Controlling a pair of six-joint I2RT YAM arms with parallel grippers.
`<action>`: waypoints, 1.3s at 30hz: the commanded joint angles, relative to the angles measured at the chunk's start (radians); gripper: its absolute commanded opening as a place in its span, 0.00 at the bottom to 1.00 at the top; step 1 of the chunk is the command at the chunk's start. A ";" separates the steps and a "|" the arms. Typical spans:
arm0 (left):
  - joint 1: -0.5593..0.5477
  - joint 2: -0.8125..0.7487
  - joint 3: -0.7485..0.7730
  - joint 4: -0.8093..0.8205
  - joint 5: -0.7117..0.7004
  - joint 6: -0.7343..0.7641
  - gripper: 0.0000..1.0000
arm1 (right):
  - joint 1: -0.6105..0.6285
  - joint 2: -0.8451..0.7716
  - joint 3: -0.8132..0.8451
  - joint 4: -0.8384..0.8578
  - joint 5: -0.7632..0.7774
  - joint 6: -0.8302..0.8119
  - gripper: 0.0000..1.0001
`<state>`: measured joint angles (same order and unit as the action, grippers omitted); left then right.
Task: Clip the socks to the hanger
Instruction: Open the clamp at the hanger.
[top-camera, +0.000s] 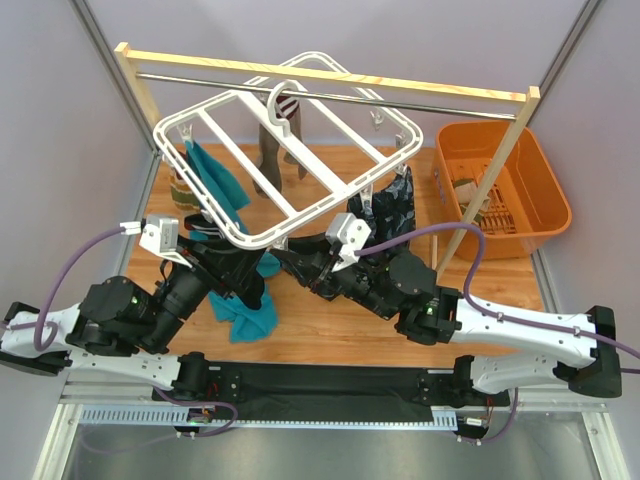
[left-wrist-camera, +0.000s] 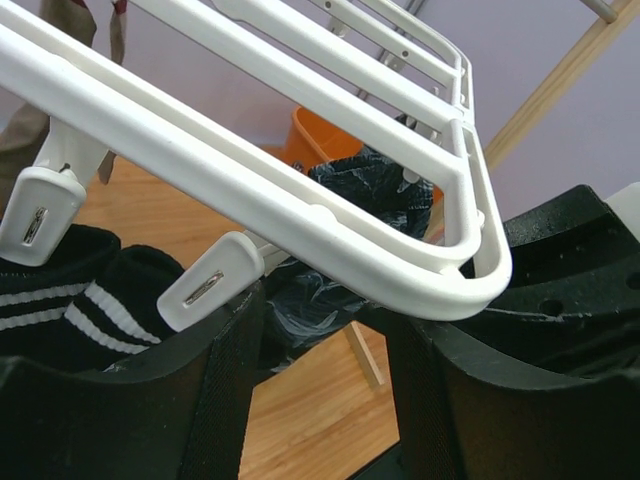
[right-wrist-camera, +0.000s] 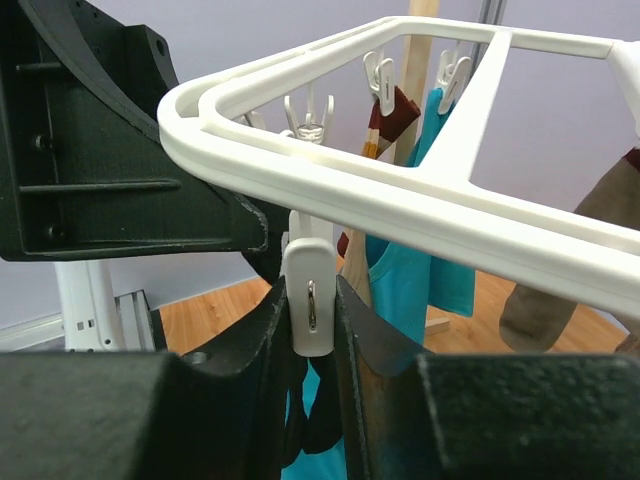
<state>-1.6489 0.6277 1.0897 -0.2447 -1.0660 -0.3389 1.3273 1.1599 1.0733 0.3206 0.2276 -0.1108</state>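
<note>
The white hanger (top-camera: 250, 163) hangs from the rail above the table. A teal sock (top-camera: 212, 175) and a grey-brown sock (top-camera: 270, 160) are clipped to it. My right gripper (right-wrist-camera: 311, 300) is shut on a white clip (right-wrist-camera: 309, 305) under the hanger's near bar (right-wrist-camera: 400, 200), and a black sock (right-wrist-camera: 320, 425) shows beyond that clip. My left gripper (left-wrist-camera: 325, 330) stands open under the hanger's corner (left-wrist-camera: 300, 200), with only dark cloth and table to be seen between its fingers. A black sock with white stripes (left-wrist-camera: 70, 300) lies just outside its left finger, beside another clip (left-wrist-camera: 210, 285).
A wooden rack with a metal rail (top-camera: 330, 72) carries the hanger. An orange basket (top-camera: 520, 190) stands at the right, behind the rack's slanted leg. A dark glossy patterned cloth (top-camera: 395, 205) hangs by the right arm. Another teal sock (top-camera: 250, 312) lies on the table.
</note>
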 joint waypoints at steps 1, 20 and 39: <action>0.003 -0.017 0.041 0.010 0.032 -0.032 0.58 | 0.004 -0.032 0.027 0.040 0.009 0.036 0.21; 0.003 -0.023 0.078 0.004 0.327 -0.313 0.47 | 0.009 0.107 0.490 -0.727 -0.129 0.310 0.00; 0.003 0.155 0.311 -0.376 0.222 -0.451 0.38 | 0.023 0.139 0.597 -0.982 -0.073 0.344 0.00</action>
<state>-1.6485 0.7559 1.3586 -0.4946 -0.8124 -0.7361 1.3384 1.3064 1.6344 -0.5987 0.1436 0.2214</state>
